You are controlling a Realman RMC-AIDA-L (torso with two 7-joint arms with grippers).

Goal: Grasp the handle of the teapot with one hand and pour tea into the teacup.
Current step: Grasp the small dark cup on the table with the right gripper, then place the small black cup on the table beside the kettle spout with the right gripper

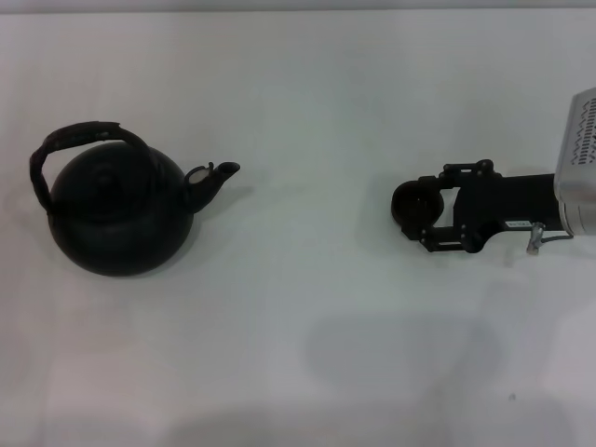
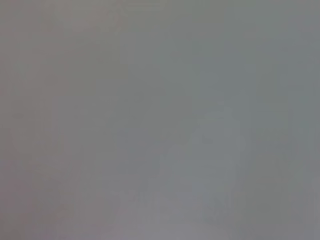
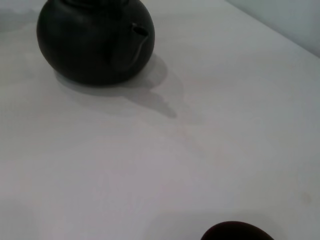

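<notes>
Closing on the teacup, the right end effector brackets it; grip uncertain. Teapot handle far left, ungrasped.

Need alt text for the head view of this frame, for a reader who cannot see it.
The right gripper reaches in from the right, its fingers around the small dark teacup on a white table. Far to the left, the black teapot stands upright with its handle arched above and its spout pointing toward the cup.

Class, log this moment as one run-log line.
right gripper: around teacup, grip unclear | left gripper: out of view | teapot: upright, untouched, spout toward teacup | handle: free
</notes>
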